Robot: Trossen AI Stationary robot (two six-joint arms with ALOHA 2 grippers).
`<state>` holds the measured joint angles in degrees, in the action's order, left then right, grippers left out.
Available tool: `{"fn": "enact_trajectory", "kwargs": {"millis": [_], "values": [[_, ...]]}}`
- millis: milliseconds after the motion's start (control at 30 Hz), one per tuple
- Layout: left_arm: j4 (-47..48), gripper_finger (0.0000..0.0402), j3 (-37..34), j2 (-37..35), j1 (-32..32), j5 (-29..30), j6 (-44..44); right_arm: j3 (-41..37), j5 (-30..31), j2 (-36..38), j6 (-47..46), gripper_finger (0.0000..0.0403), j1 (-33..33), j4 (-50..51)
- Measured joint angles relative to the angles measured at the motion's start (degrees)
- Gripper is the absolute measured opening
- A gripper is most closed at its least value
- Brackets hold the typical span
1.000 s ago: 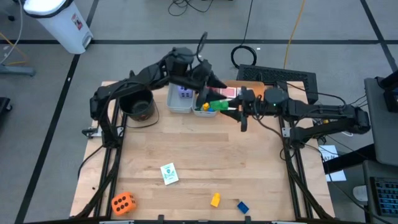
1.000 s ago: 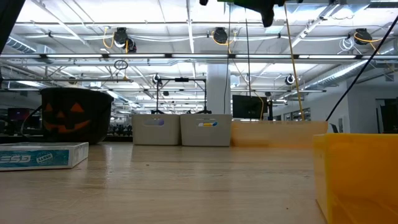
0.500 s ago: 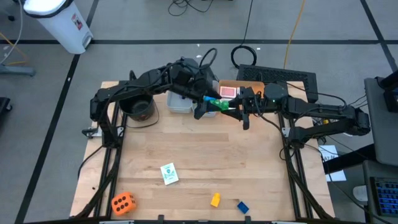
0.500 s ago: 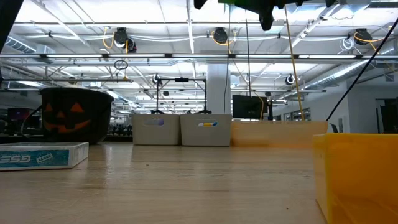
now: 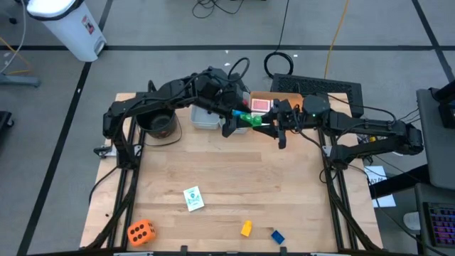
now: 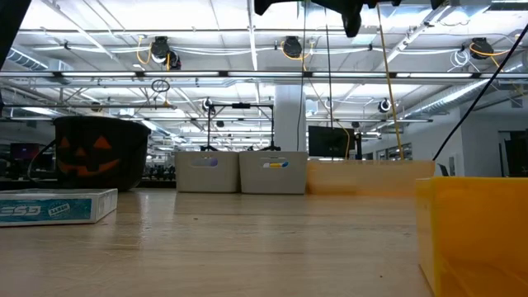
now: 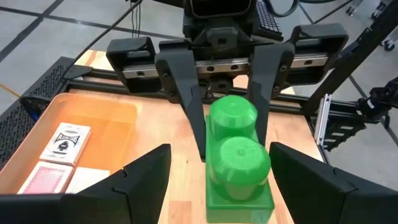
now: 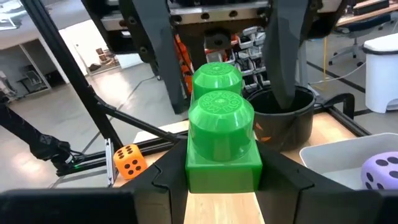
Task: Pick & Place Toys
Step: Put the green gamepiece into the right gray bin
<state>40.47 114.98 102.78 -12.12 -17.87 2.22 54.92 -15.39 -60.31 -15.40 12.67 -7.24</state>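
While both arms meet over the 12 o'clock edge of the surface (image 5: 234, 178), the main risk I see is a fumbled handover. The grey bin (image 5: 204, 119) sits toward 11 o'clock of the meeting point and the orange tray (image 7: 106, 118) toward 1 o'clock. A dropped piece could therefore land in either one, or bounce off a rim onto the wood.

My left hand (image 7: 221, 155) is spread wide, a finger on each side of the load and touching nothing. My right hand (image 8: 222, 175) is partly closed and clamps the green brick (image 5: 249, 120) by its lower block, studs pointing up.

If the right lets go before the left has closed, the brick falls. If the left closes off-centre, it may catch the rounded studs, which I judge slippery, and the brick could twist out. The two sets of fingers sit close together, so a skewed approach could knock them against each other.

Smaller worry: the orange die (image 5: 140, 231) at 7 o'clock, the card (image 5: 193, 198) and the yellow brick (image 5: 245, 228) near 6 o'clock all wait well apart from here.
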Motion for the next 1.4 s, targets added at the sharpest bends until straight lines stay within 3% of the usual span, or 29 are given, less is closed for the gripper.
{"fn": "enact_trajectory", "kwargs": {"millis": [300, 833, 1400], "values": [[0.0, 0.0263, 0.0, 0.0, 0.0, 0.0, 0.9, 0.0, 0.0, 0.0, 0.0, 0.0134, 0.0, -0.3], [-0.6, 0.0125, 0.0, 0.0, 0.0, 0.0, 0.7, 0.0, 0.4, 0.0, 0.0, 0.0134, 0.0, -0.2], [-1.1, 0.0117, 0.0, 0.0, 0.0, 0.0, 0.6, 0.0, 0.3, 0.0, 0.0, 0.0134, 0.0, -0.2]]}}
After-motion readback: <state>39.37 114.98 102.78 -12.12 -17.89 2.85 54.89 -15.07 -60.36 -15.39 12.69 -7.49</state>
